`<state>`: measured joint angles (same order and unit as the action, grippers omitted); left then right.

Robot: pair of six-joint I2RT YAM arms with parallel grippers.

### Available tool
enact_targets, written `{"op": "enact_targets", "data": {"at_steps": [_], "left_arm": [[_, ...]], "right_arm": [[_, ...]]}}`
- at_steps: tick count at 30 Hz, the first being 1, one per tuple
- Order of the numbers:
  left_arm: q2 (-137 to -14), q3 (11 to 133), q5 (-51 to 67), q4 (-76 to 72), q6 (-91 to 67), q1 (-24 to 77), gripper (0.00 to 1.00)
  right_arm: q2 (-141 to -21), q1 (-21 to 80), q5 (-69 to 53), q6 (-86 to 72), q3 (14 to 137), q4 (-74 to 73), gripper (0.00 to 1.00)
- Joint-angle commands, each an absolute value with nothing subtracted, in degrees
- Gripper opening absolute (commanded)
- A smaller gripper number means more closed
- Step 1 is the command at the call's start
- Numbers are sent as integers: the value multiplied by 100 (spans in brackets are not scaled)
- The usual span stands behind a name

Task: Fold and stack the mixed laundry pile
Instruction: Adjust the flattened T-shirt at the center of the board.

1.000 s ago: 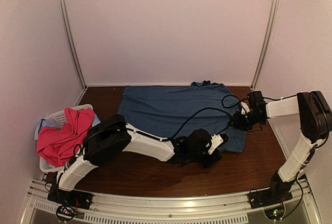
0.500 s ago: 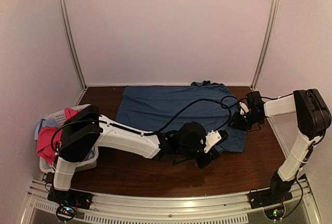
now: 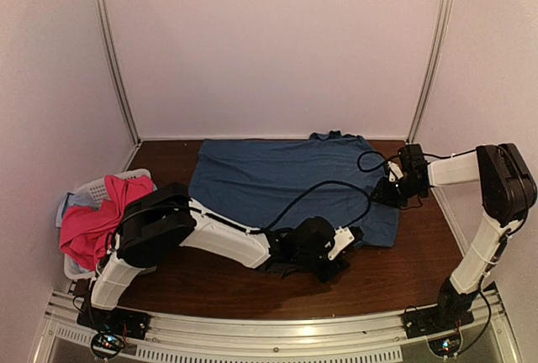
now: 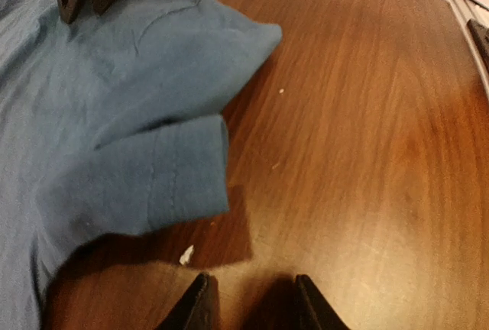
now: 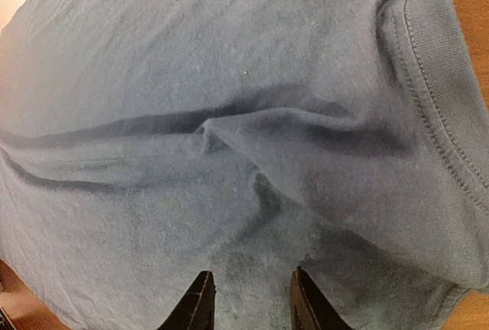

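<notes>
Looking down from overhead, I see the dark blue T-shirt (image 3: 286, 182) spread flat across the far half of the surface (image 3: 252, 287). It is a soft, matte knit, roughly rectangular, with its collar toward the right wall. Up close the weave is fine and slightly fuzzy. Shallow creases run across it, and a stitched hem band curves along the right of my right wrist view. One short sleeve (image 4: 176, 169), with a stitched cuff, lies on bare wood at the shirt's near right corner.

The surface is glossy reddish-brown wood with a clear grain, and a few pale specks (image 4: 186, 253) lie on it near the sleeve. Pale, pink-tinted walls close in the cell. Metal uprights (image 3: 113, 52) stand in the back corners, and a slotted aluminium rail (image 3: 277, 334) runs along the near edge.

The left tool (image 3: 340, 241) sits low over bare wood just in front of that sleeve, its jaws parted with nothing between them. The right tool (image 3: 388, 186) is at the shirt's right edge, its tips down at the cloth and its jaws apart — I see no fabric pinched between them.

The rest of the laundry is at the far left. The magenta-pink shirt (image 3: 101, 220) is heaped in crumpled folds over the white slotted basket (image 3: 113, 180), and the light-blue cloth (image 3: 65, 205) peeks out behind it.
</notes>
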<state>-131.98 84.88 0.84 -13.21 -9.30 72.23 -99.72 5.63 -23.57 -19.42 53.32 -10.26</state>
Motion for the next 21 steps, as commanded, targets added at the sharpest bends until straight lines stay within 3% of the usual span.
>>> {"op": "enact_targets", "data": {"at_steps": [1,6,14,15,18,21], "left_arm": [[-13669,8893,-420,-1604,-903,7258,40],[-14060,9369,-1006,-1581,-967,7260,52],[-14705,10388,-1399,-1109,-1030,7230,48],[-14765,10484,-1406,-1060,-1064,7220,44],[-14702,10551,-1403,-965,-1132,7215,20],[-14181,9920,-1096,-1336,-1139,7214,2]], "right_arm": [[-10053,527,-2329,-1889,5437,-1028,35],[-10100,536,-2305,-1873,5355,-998,34],[-10114,535,-2285,-1846,5258,-995,33],[-10121,536,-2281,-1846,5255,-993,33],[-10166,536,-2255,-1822,5281,-1003,32],[-10193,536,-2238,-1811,5304,-1005,31]]}}
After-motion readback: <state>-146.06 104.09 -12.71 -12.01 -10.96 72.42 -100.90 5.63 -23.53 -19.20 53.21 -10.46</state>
